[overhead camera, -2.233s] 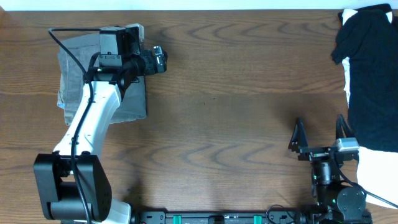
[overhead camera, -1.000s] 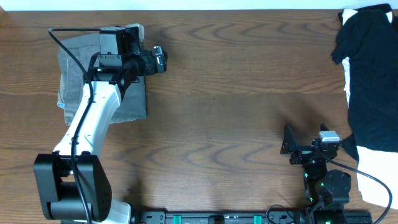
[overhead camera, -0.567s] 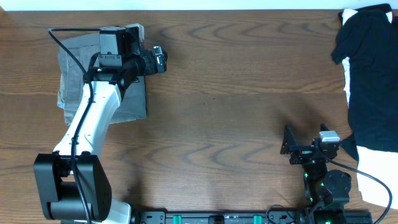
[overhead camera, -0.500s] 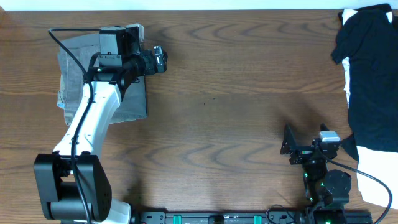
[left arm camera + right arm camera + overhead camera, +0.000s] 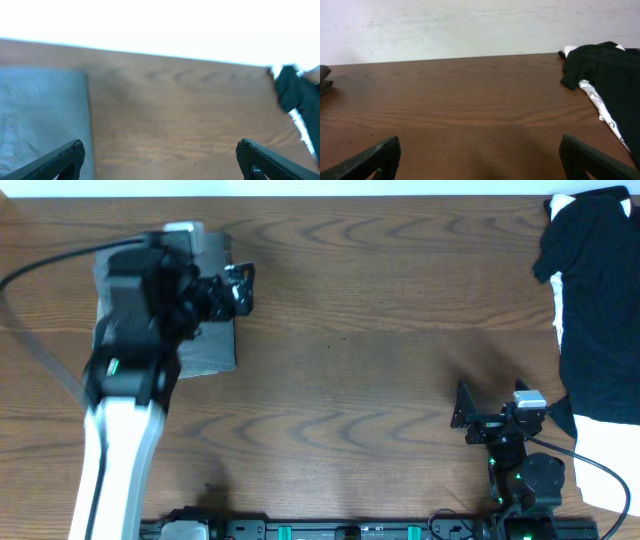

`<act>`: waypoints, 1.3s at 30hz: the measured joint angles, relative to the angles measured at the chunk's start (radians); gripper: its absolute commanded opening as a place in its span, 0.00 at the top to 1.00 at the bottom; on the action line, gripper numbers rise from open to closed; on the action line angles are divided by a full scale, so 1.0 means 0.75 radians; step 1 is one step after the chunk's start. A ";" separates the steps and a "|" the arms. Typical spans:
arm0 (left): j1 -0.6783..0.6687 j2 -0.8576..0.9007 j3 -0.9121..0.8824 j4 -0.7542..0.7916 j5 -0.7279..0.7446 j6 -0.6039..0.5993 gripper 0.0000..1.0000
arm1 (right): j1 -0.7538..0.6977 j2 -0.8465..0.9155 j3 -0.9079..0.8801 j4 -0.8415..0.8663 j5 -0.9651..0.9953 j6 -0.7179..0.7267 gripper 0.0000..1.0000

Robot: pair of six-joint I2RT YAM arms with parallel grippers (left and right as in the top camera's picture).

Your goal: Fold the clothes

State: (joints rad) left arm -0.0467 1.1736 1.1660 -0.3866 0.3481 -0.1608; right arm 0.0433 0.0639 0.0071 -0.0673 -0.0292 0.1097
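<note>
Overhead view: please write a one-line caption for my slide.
Open left gripper above the folded grey garment edge; open right gripper beside the black garment and white garment.

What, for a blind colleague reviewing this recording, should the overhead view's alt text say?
A folded grey garment lies at the far left of a wooden table, with the left gripper hovering open over its right edge. The right gripper sits open near the front right, beside an unfolded black garment heaped on a white garment.

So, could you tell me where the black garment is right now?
In the overhead view the black garment lies along the right edge of the table, on top of a white garment, just right of the right gripper.
</note>
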 measured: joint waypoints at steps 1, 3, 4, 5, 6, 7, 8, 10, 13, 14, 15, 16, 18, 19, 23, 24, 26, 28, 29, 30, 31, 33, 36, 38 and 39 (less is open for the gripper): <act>0.000 -0.073 -0.023 0.002 -0.001 0.001 0.02 | 0.000 0.000 0.000 0.000 0.000 0.000 0.01; 0.000 -0.190 -0.072 0.002 -0.001 0.001 0.02 | 0.000 0.000 0.000 0.000 0.000 0.000 0.01; 0.000 -0.258 -0.108 -0.001 -0.001 0.001 0.02 | 0.000 0.001 0.000 0.000 0.000 0.000 0.01; 0.000 -0.308 -0.137 -0.004 -0.001 0.001 0.02 | 0.000 0.001 0.000 0.000 0.000 0.000 0.01; 0.000 -0.368 -0.171 -0.010 -0.007 0.003 0.02 | 0.000 0.001 0.000 0.001 0.001 0.000 0.01; 0.000 -0.442 -0.216 -0.012 -0.013 0.005 0.02 | 0.000 0.001 0.000 0.000 0.000 0.000 0.01; 0.000 -0.492 -0.249 -0.019 -0.017 0.005 0.02 | 0.000 0.001 0.000 0.000 0.000 0.000 0.01; 0.000 -0.619 -0.338 -0.020 -0.020 0.005 0.02 | 0.000 0.001 0.000 -0.001 0.000 0.000 0.01; -0.003 -0.804 -0.473 -0.024 -0.022 0.005 0.02 | 0.000 0.001 0.000 0.000 0.000 0.000 0.01; -0.006 -0.871 -0.522 -0.022 -0.023 0.005 0.02 | 0.000 0.001 0.000 0.000 0.000 0.000 0.01; -0.008 -0.928 -0.568 -0.026 -0.024 0.005 0.02 | 0.000 0.001 0.000 -0.001 0.000 0.000 0.01; -0.011 -0.986 -0.617 -0.027 -0.025 0.005 0.02 | 0.000 0.001 0.000 -0.001 0.000 0.000 0.01; -0.013 -1.068 -0.697 -0.024 -0.025 0.005 0.02 | 0.000 0.001 0.000 0.000 0.000 0.000 0.01; -0.013 -1.109 -0.744 -0.023 -0.025 0.005 0.02 | 0.000 0.001 0.000 -0.001 0.000 0.000 0.01; -0.014 -1.221 -0.912 0.000 -0.025 0.005 0.02 | 0.000 0.001 0.000 0.000 0.000 0.000 0.01; -0.016 -1.246 -0.961 0.025 -0.025 0.006 0.02 | 0.000 0.001 0.000 0.000 0.000 0.000 0.01; -0.018 -1.286 -1.053 0.091 -0.025 0.006 0.02 | 0.000 0.001 0.000 0.000 0.000 0.000 0.01; -0.019 -1.315 -1.127 0.174 -0.026 0.005 0.02 | 0.000 0.001 0.000 0.000 0.000 0.000 0.01; -0.019 -1.331 -1.165 0.224 -0.032 0.005 0.02 | 0.000 0.001 0.000 0.000 0.000 0.000 0.01; -0.021 -1.346 -1.199 0.268 -0.040 0.005 0.02 | 0.000 0.001 0.000 0.000 0.001 0.000 0.01; -0.024 -1.360 -1.234 0.322 -0.052 0.005 0.02 | 0.000 0.001 0.000 0.000 0.001 0.000 0.01; -0.039 -1.382 -1.299 0.435 -0.085 0.005 0.02 | 0.000 0.001 0.000 -0.001 0.000 0.000 0.01; -0.072 -1.405 -1.373 0.593 -0.150 0.006 0.02 | 0.000 0.001 0.000 0.000 0.001 0.000 0.01; -0.094 -1.420 -1.403 0.653 -0.212 0.005 0.02 | 0.000 0.001 0.000 0.000 0.001 -0.001 0.01; -0.104 -1.426 -1.411 0.663 -0.238 0.005 0.02 | 0.000 0.001 0.000 0.000 0.000 0.000 0.01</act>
State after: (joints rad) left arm -0.1249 0.1043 0.1074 0.1104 0.1696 -0.1570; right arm 0.0433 0.0647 0.0071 -0.0673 -0.0292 0.1097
